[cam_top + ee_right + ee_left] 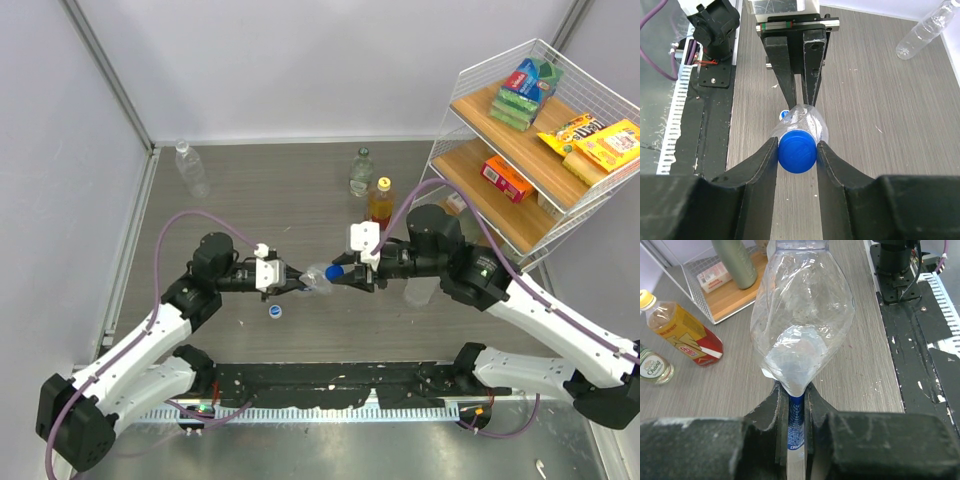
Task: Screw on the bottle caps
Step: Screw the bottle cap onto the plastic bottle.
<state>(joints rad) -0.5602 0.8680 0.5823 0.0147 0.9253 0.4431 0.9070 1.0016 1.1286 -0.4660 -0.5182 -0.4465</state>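
Check in the top view that both arms reach inward from their bases and meet over the middle of the grey wood-grain table (250, 200). Their forearms are roughly level and their grippers point at each other.

The left gripper (293, 283) is clamped on the flattened middle of the crumpled clear plastic bottle with a blue label (318, 278). In the left wrist view, you see its jaws pinching the squashed middle and the blue label strip of the bottle (802, 315). The bottle is held roughly upright with its mouth up at the right gripper.

The right gripper (343, 273) faces the mouth end. In the right wrist view, its fingers (771, 150) press against both sides of the round dark blue plastic cap (796, 151). The cap sits at the bottle's mouth. You cannot tell how far it is threaded on.

The small white plastic cap with a blue middle (275, 311) lies on the table just nearer the bases than the left gripper. The amber plastic bottle with a red label and yellow cap (380, 203) stands beyond the right gripper.
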